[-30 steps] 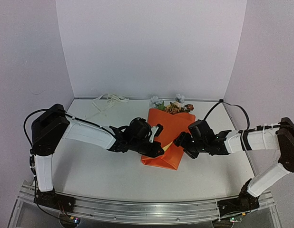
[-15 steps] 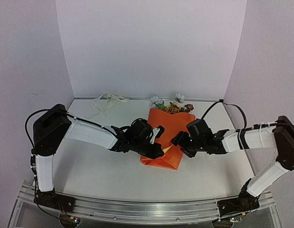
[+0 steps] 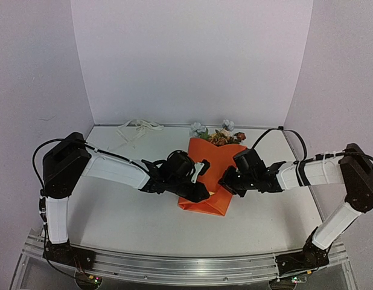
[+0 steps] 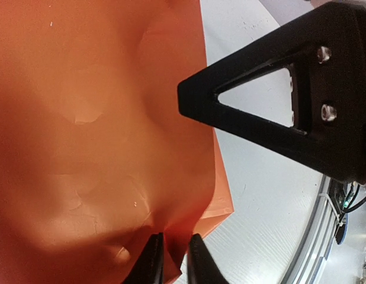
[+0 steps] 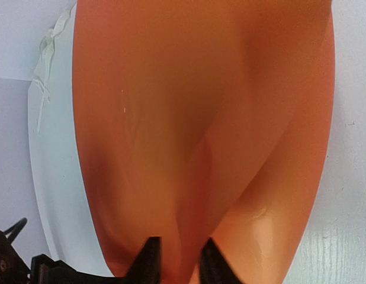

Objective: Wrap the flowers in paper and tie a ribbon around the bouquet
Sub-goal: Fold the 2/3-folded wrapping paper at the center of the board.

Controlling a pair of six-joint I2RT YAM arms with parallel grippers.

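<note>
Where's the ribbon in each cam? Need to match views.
Top external: the ribbon lies at the far left of the table, apart from the paper.
Left wrist: not in view.
Right wrist: the ribbon shows at the upper left edge, beyond the paper.
Shared landmark: the paper's orange face, which shows in all three views.

I count two arms, the left arm (image 3: 114,169) and the right arm (image 3: 313,174), and two grippers, the left gripper (image 4: 174,260) and the right gripper (image 5: 178,257). There is one orange paper (image 3: 216,154) mid-frame, one ribbon (image 3: 137,128) at upper left, two pale blue flowers (image 3: 198,128) and one table (image 3: 126,211).
</note>
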